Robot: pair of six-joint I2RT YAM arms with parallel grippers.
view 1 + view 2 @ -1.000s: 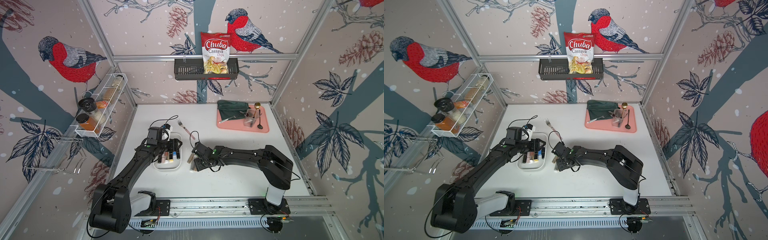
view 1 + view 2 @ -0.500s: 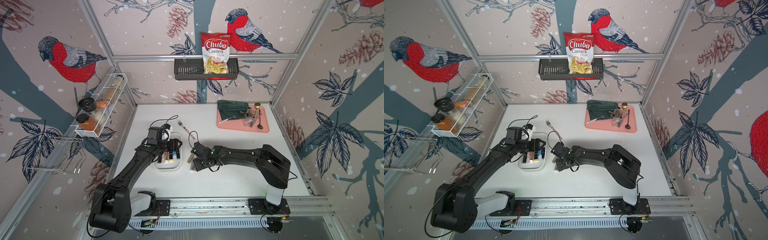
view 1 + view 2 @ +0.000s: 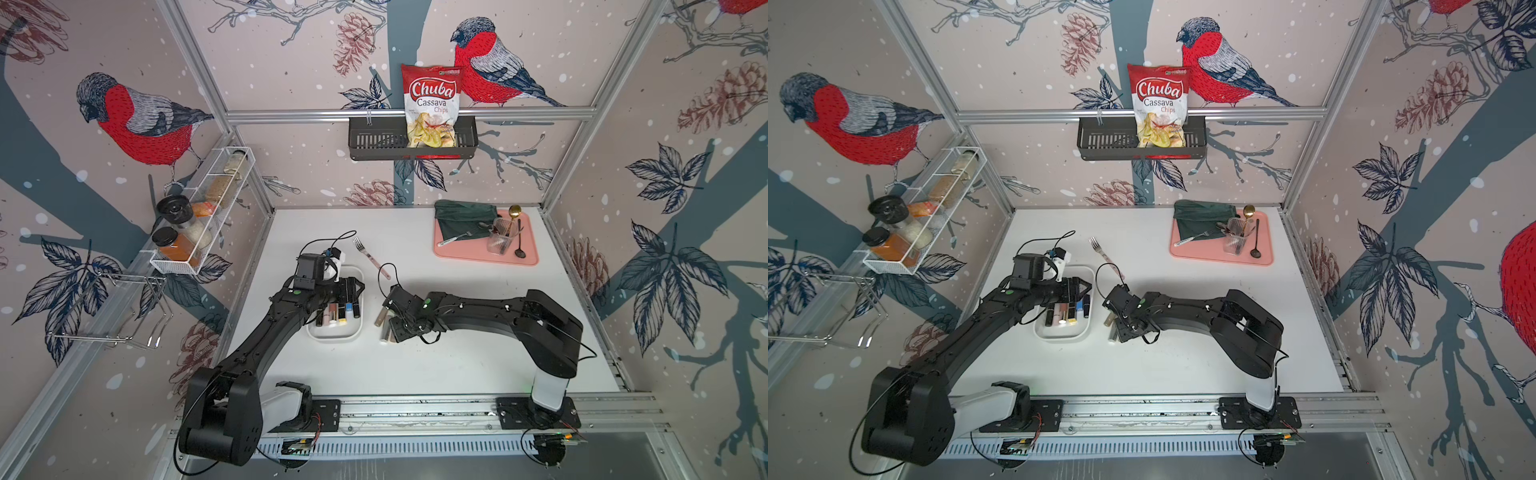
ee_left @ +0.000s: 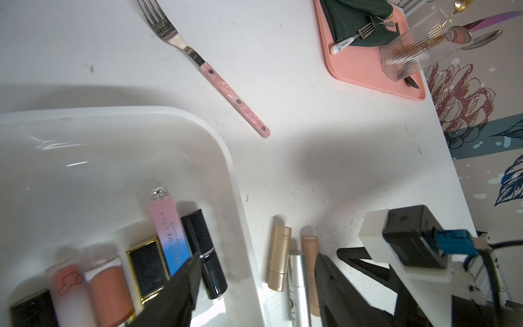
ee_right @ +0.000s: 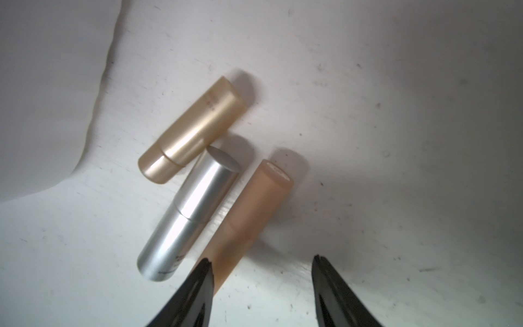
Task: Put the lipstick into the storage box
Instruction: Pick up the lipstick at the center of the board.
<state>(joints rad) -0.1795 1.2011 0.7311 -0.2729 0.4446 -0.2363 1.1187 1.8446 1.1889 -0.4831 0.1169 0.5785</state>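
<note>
Closest in the right wrist view: gold lipstick (image 5: 192,130), brushed silver lipstick (image 5: 186,215) and matte tan lipstick (image 5: 249,215), smooth cylinders flat on the scuffed worktop (image 5: 396,141), gold touching silver. Left wrist view: those three just beside the glossy round-cornered plastic storage box (image 4: 226,158), more tubes (image 4: 167,235) packed inside. Both top views: left arm (image 3: 266,332) stretched over the box, right arm (image 3: 1183,313) low beside it. Spread, pinching nothing: left end effector (image 4: 257,256) above the box wall; right end effector (image 5: 263,258), one fingertip over the tan tube.
</note>
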